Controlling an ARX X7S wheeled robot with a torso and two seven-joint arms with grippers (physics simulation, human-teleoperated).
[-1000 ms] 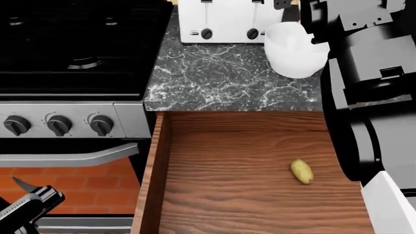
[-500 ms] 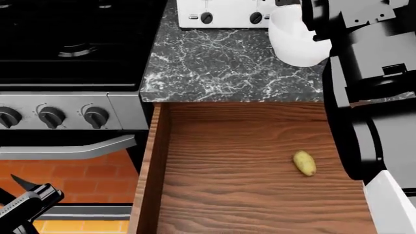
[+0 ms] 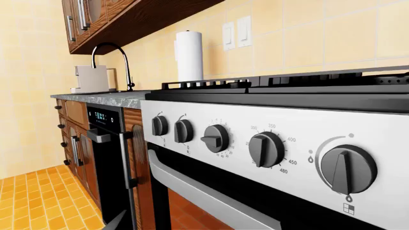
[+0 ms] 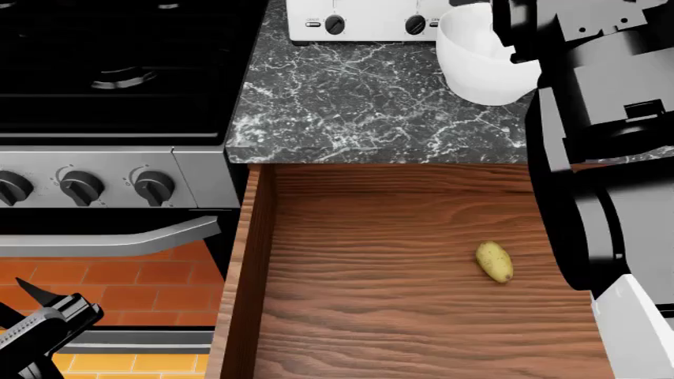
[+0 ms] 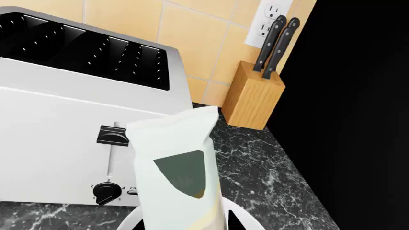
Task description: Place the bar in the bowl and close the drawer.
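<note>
In the right wrist view my right gripper (image 5: 187, 224) is shut on the bar (image 5: 179, 177), a pale wrapped packet standing upright between the dark fingertips (image 5: 234, 222). The white rim of the bowl (image 5: 250, 213) curves directly under it. In the head view the bowl (image 4: 474, 67) stands on the counter beside the toaster, partly covered by my right arm. The drawer (image 4: 237, 276) of reddish-brown wood is pulled wide open below the counter. My left gripper (image 4: 37, 312) hangs low in front of the oven, open and holding nothing, with one fingertip (image 3: 119, 220) showing.
A small yellow oval object (image 4: 493, 261) lies on the drawer floor at the right. The white toaster (image 5: 70, 129) and a knife block (image 5: 254, 100) stand at the back of the marble counter (image 4: 358, 103). The stove (image 4: 106, 79) with its knobs and oven handle (image 4: 106, 241) is at the left.
The head view has shifted, so the toaster, bowl and counter sit higher in the frame. Both arms keep about the same places, and the drawer stays open.
</note>
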